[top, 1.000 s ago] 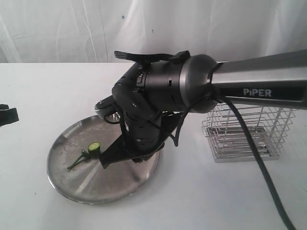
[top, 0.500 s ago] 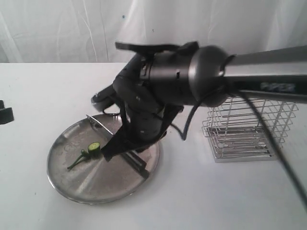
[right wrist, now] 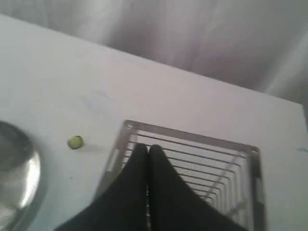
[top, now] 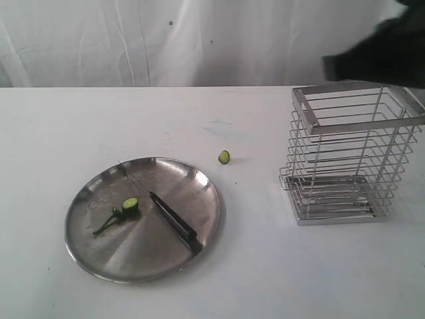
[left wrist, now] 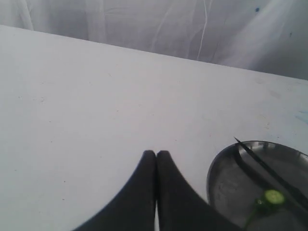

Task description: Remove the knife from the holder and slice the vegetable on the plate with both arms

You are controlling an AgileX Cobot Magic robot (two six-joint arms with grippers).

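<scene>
The black knife (top: pixel 174 220) lies flat on the steel plate (top: pixel 133 258), with no gripper on it. Beside its blade sits the green vegetable (top: pixel 119 212), stem outward and cut face up. A small cut-off piece (top: pixel 224 157) lies on the table between plate and holder (top: pixel 348 156). The wire holder stands empty at the right. My right gripper (right wrist: pixel 147 147) is shut and empty, raised over the holder (right wrist: pixel 192 159); its arm is a dark blur (top: pixel 382 53). My left gripper (left wrist: pixel 156 153) is shut over bare table, short of the plate (left wrist: pixel 226 187), knife (left wrist: pixel 262 166) and vegetable (left wrist: pixel 273 196).
A white table carries everything, and a white curtain hangs behind it. The right wrist view also catches the cut-off piece (right wrist: pixel 75 142) and the plate's rim (right wrist: pixel 19 163). The left arm is outside the exterior view.
The right arm has pulled away from the plate up to the right, leaving the knife lying on it, and its jaws have shut. The left gripper slid out of the exterior view.
</scene>
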